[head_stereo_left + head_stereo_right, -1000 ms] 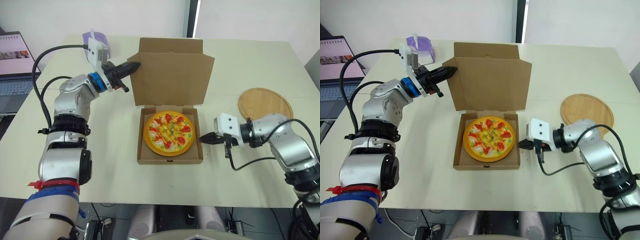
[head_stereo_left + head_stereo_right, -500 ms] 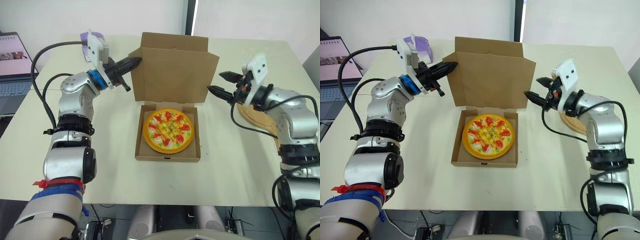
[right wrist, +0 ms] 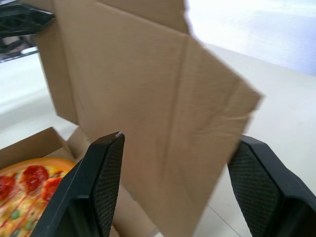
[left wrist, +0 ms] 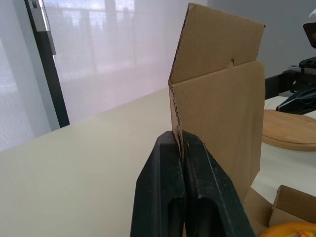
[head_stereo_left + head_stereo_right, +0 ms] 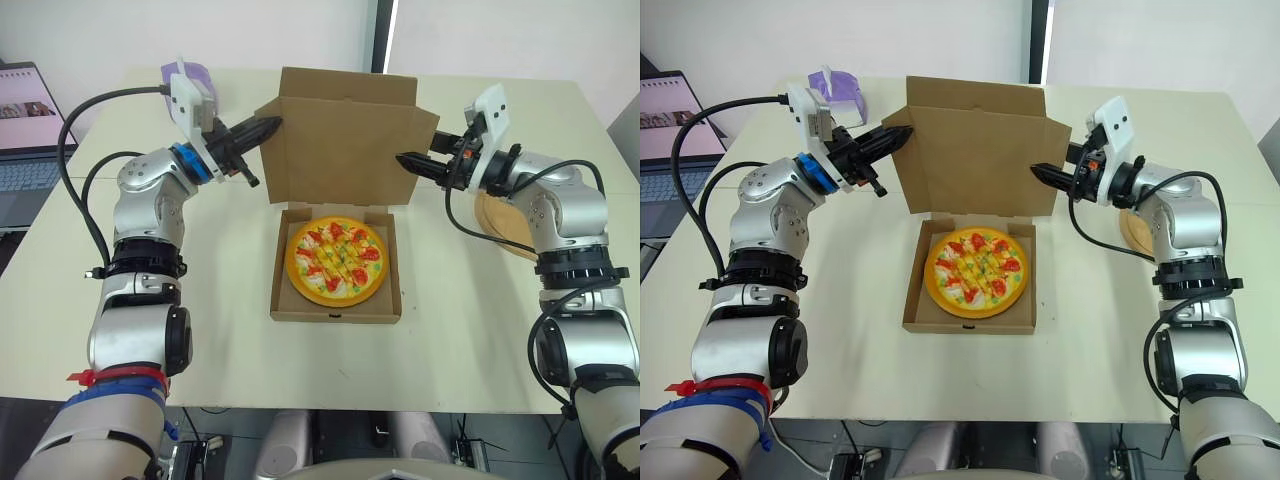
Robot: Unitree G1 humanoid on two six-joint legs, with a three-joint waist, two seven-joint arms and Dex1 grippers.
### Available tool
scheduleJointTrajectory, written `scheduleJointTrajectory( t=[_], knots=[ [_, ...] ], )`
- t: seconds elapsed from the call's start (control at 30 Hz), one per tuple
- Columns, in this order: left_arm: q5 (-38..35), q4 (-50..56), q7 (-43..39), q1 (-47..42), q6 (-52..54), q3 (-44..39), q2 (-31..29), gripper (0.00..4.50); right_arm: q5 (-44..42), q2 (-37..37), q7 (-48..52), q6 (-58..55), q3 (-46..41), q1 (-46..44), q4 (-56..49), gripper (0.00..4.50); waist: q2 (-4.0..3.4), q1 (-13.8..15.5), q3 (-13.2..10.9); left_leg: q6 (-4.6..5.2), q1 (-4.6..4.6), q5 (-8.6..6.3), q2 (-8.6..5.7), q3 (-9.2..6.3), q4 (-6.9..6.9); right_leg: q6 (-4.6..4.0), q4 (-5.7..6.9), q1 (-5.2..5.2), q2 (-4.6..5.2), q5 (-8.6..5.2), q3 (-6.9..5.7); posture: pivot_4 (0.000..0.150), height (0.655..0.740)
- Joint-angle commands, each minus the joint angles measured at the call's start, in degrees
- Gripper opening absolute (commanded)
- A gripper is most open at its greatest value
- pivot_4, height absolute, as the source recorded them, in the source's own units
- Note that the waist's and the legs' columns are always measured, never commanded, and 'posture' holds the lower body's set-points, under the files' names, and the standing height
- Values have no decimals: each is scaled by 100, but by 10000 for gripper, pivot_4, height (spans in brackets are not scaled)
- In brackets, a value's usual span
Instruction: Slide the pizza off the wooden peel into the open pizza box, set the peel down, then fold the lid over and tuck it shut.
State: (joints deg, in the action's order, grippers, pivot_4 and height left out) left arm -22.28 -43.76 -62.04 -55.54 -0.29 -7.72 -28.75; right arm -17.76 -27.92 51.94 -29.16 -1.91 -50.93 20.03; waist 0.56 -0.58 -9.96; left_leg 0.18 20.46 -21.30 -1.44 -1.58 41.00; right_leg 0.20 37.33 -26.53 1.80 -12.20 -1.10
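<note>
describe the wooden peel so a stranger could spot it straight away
On the cream table, find the open brown cardboard pizza box in the middle. To the robot's right of it lies the round pale-wood peel: flat, bare and plain, unlike the colourful pizza in the box.

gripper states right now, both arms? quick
Left gripper: shut on the left edge of the lid.
Right gripper: open, straddling the lid's right edge.
</note>
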Motion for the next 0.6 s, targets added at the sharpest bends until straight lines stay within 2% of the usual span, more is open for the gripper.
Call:
scheduleJointTrajectory(
  t=[0.03,0.23,0.27,0.6],
  knots=[
    [-36,280,-16,-21,11,-124,-37,0,-100,-29,14,84,-103,-128,-180,23648,0,1,0,0,6,0,0,-1,3,0,3,-7,0,0,-1,1500,7251],
    [34,176,-31,-118,-12,-72,22,0,-16,-132,-102,57,-115,-47,-353,1764,0,-10,0,0,48,0,-5,17,37,0,62,-69,4,0,16,1500,7251],
    [42,154,-30,-142,-14,-60,43,0,-3,-165,-130,38,-119,-29,-392,453,0,-10,0,0,48,0,-5,18,43,0,64,-69,4,0,17,1500,7251],
    [569,-1048,338,-1036,-347,136,596,0,306,-781,-634,-82,-190,247,-748,453,1,64,0,4,57,-2,-15,15,80,-1,80,-63,9,1,17,1500,7251]
  ],
)
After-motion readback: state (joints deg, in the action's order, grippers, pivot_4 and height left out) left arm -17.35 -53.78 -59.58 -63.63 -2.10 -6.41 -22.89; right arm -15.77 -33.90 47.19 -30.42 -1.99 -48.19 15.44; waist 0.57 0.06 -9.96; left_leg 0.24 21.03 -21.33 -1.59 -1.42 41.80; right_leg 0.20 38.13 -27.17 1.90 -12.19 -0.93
